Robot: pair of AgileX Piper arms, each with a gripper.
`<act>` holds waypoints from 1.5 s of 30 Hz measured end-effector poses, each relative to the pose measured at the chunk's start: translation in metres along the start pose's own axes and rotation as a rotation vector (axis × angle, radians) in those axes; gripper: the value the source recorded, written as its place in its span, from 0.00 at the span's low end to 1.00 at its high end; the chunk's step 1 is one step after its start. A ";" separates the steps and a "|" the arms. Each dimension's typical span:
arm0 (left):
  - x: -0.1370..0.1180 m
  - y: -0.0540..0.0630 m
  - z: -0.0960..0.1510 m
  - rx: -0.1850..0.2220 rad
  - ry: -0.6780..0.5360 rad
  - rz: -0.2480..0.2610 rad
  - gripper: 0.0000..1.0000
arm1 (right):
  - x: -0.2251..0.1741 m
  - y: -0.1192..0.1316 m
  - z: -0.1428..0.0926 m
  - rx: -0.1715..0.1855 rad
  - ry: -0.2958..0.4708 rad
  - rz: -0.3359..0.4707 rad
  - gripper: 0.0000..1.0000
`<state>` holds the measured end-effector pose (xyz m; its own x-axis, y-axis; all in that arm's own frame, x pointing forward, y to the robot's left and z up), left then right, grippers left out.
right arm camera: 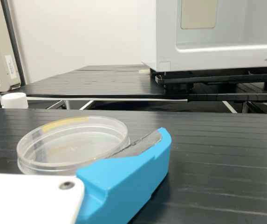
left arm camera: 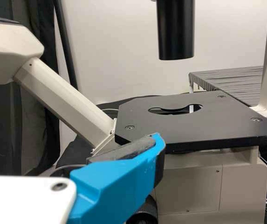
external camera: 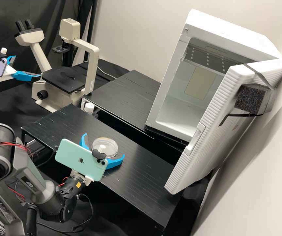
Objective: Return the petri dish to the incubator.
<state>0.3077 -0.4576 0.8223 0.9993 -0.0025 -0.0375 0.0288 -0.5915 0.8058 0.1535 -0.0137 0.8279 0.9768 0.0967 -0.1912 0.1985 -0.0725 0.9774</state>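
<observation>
High view: dish (external camera: 107, 143) on the table (external camera: 141, 178), between my right hand's (external camera: 104, 145) fingers.
I see them spread wide, gripping nothing.

We have the petri dish (external camera: 110, 144) on the near platform (external camera: 141, 183). Behind it, we see the microscope (external camera: 62, 80) left, the incubator (external camera: 229, 36) right.

The right arm (external camera: 49, 196), rounded and dark grey, was draped with red cables (external camera: 15, 144); its white gripper (external camera: 104, 145) was marked by a screw (right arm camera: 67, 185) and tipped with curved, bright blue fingers (external camera: 115, 163).
</observation>
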 end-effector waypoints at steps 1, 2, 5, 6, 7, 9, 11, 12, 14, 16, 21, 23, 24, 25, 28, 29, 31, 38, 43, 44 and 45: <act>0.000 0.000 0.000 0.000 0.000 0.000 1.00 | 0.000 0.000 0.000 -0.006 -0.005 0.001 1.00; 0.000 0.000 0.000 0.000 0.000 0.000 1.00 | 0.001 -0.001 -0.001 -0.015 -0.008 -0.001 1.00; 0.000 0.000 0.000 0.000 0.000 0.000 1.00 | 0.001 -0.001 -0.003 -0.056 -0.029 0.003 1.00; 0.000 0.000 0.000 0.000 0.000 0.000 1.00 | 0.002 -0.001 -0.004 -0.070 -0.031 0.004 1.00; 0.000 0.000 0.000 0.000 0.000 0.000 1.00 | 0.002 -0.001 -0.005 -0.081 -0.038 0.008 1.00; 0.000 0.000 0.000 0.000 0.000 0.000 1.00 | 0.002 -0.001 -0.006 -0.099 -0.049 0.018 1.00; 0.000 0.000 0.000 0.000 0.000 0.000 1.00 | 0.003 -0.001 -0.007 -0.099 -0.052 0.031 1.00; 0.000 0.000 0.000 0.000 0.000 0.000 1.00 | 0.004 -0.001 -0.008 -0.100 -0.053 0.030 1.00; 0.000 0.000 0.000 0.000 0.000 0.000 1.00 | 0.006 -0.002 -0.008 -0.102 -0.062 0.039 1.00; 0.000 0.000 0.000 0.000 0.000 0.000 1.00 | 0.007 -0.002 -0.009 -0.107 -0.065 0.045 1.00; 0.000 0.000 0.000 0.000 0.000 0.000 1.00 | 0.011 -0.003 -0.008 -0.105 -0.070 0.059 1.00; 0.000 0.000 0.000 0.000 0.000 0.000 1.00 | 0.012 -0.004 -0.007 -0.101 -0.076 0.050 0.00; 0.000 0.000 0.000 0.000 0.000 0.000 1.00 | 0.013 -0.005 -0.006 -0.096 -0.080 0.045 0.00; 0.000 0.000 0.000 0.000 0.000 0.000 1.00 | 0.013 -0.005 -0.004 -0.095 -0.085 0.039 0.00; 0.000 0.000 0.000 0.000 0.000 0.000 1.00 | 0.014 -0.006 -0.002 -0.094 -0.087 0.034 0.00; 0.000 0.000 0.000 0.000 0.000 0.000 1.00 | 0.014 -0.006 -0.003 -0.098 -0.082 0.036 0.00; 0.000 0.000 0.000 0.000 0.000 0.000 1.00 | 0.015 -0.006 -0.003 -0.096 -0.075 0.040 0.00; 0.000 0.000 0.000 0.000 0.000 0.000 1.00 | 0.015 -0.006 -0.002 -0.091 -0.076 0.037 0.00; 0.000 0.000 0.000 0.000 0.000 0.000 1.00 | 0.016 -0.006 -0.001 -0.083 -0.067 0.039 0.00; 0.000 0.000 0.000 0.000 0.000 0.000 1.00 | 0.016 -0.006 -0.001 -0.082 -0.068 0.038 0.00; 0.000 0.000 0.000 0.000 0.000 0.000 1.00 | 0.016 -0.006 -0.001 -0.082 -0.069 0.039 0.00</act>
<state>0.3077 -0.4576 0.8223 0.9993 -0.0025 -0.0375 0.0288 -0.5915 0.8058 0.1676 -0.0107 0.8189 0.9874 0.0263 -0.1559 0.1558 0.0068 0.9878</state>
